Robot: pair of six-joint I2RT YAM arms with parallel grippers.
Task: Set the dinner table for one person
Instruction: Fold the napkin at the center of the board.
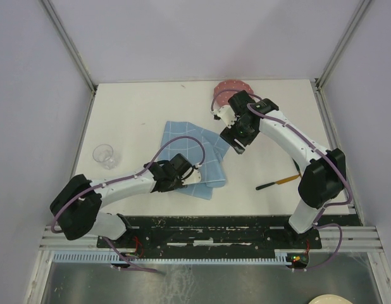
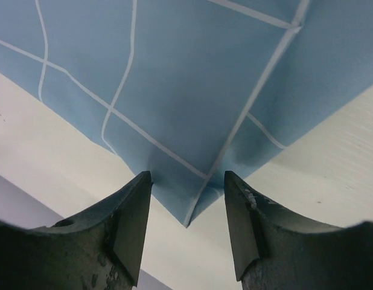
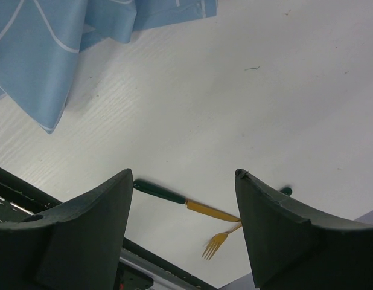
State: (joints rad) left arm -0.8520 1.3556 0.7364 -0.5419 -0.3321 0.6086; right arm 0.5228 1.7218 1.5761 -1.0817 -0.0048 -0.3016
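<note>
The left claw (image 2: 188, 176) is hanging open about halfway, its two fingers standing either side of a corner of the blue cloth (image 2: 192, 90). The corner is poking into the gap between them, but neither finger is pinching it, so the claw is holding nothing. The cloth, crossed with thin white lines, is spreading out ahead of this claw and lying partly folded over itself. It is resting on the white table (image 1: 138, 107), which is showing bare on both sides of the fingers.

The right claw (image 3: 181, 174) is gaping wide, with nothing between its fingers and nothing touching them. It is hovering over bare table just beside the cloth's right edge. Beyond its fingertips a green-handled knife (image 3: 174, 198) and a yellow fork (image 3: 215, 243) are lying close together on the table, well apart from the cloth.

A clear glass (image 1: 104, 156) is standing well off to the left claw's left. A reddish plate (image 1: 233, 87) is sitting behind the right claw's wrist, partly hidden by that arm.
</note>
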